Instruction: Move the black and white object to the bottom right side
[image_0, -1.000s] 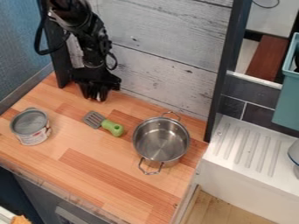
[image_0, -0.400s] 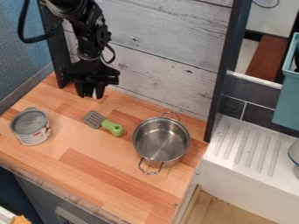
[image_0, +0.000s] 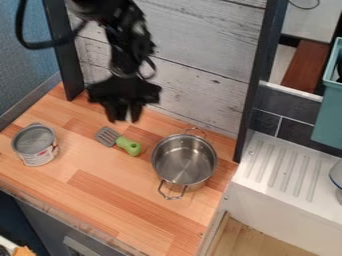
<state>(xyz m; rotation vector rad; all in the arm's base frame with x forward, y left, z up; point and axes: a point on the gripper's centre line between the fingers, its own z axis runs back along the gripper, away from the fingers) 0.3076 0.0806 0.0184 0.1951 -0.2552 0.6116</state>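
1. Route: the lower right of the counter (image_0: 100, 200) is the apparent destination. A carry across the front, below the pot (image_0: 184, 162) and clear of its near handle (image_0: 172, 196), is advised.
2. Approach: the gripper (image_0: 125, 119) hangs above the back of the counter, near the spatula (image_0: 119, 141). Its fingers stand moderately apart, with nothing seen held. It should shift left, over the can (image_0: 35, 145), before descending.
3. Grip: the can looks wide for these fingers. Straddling one side of the rim, one finger inside if the top proves hollow, seems safer than spanning the body. Lift straight and keep it level.
4. Subject, overall: no item is strictly black and white; the can is judged the nearest match. It stands upright at the counter's left, well apart from the pot.
5. Subject, top: round, dull grey, darker within the rim.
6. Subject, side: whitish label, small reddish markings. Contents cannot be determined.
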